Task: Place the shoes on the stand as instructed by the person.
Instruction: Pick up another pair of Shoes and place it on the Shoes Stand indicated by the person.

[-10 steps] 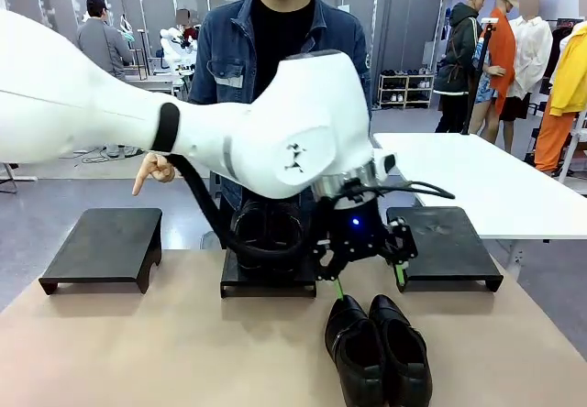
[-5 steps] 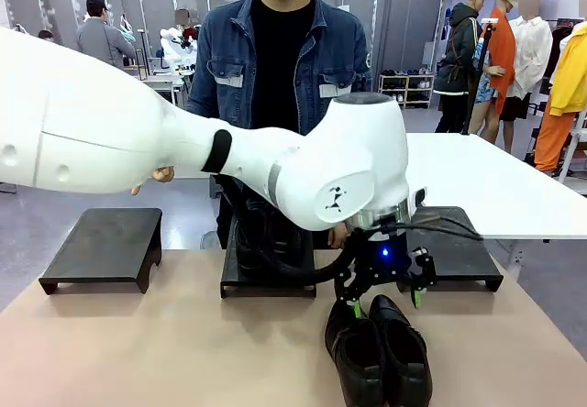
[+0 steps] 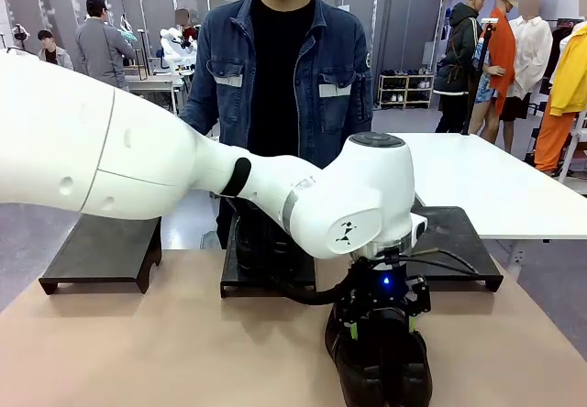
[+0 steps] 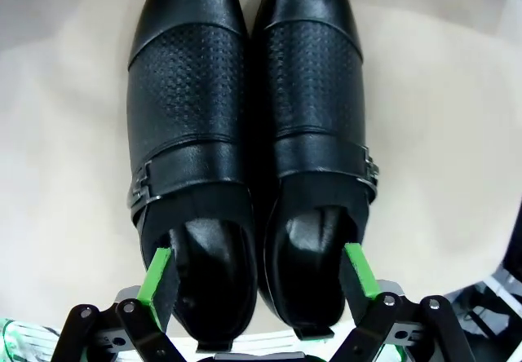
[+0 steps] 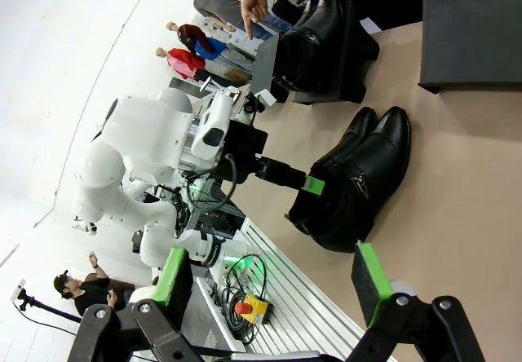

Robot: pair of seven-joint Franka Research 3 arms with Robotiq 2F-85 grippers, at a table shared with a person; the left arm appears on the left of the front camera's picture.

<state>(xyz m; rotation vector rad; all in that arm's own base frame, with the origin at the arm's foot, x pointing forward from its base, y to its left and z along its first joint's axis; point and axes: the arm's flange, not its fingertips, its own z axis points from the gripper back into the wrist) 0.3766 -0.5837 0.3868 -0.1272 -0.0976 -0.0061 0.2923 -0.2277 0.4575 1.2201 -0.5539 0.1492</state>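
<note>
One pair of glossy black shoes (image 3: 382, 366) lies on the tan table near its front edge, toes pointing away from me. My left gripper (image 3: 381, 326) is down over them, open. In the left wrist view its green pads (image 4: 158, 275) flank the heel ends of the pair (image 4: 253, 125), one on each outer side. Another pair of shoes (image 3: 266, 235) stands on the middle stand (image 3: 240, 281). The person (image 3: 275, 68) in a denim jacket stands behind that stand. In the right wrist view the person's hand (image 5: 254, 5) points a finger down beyond the middle stand. My right gripper (image 5: 269, 284) is open, far from the shoes.
A bare dark stand (image 3: 105, 247) sits at the left of the table and another (image 3: 451, 242) at the right. My left arm (image 3: 183, 173) spans the table from the left and hides much of the middle. A white table (image 3: 495, 182) stands behind on the right.
My left gripper has dropped almost straight down onto the near pair. The person's pointing hand is now hidden in the front view.
</note>
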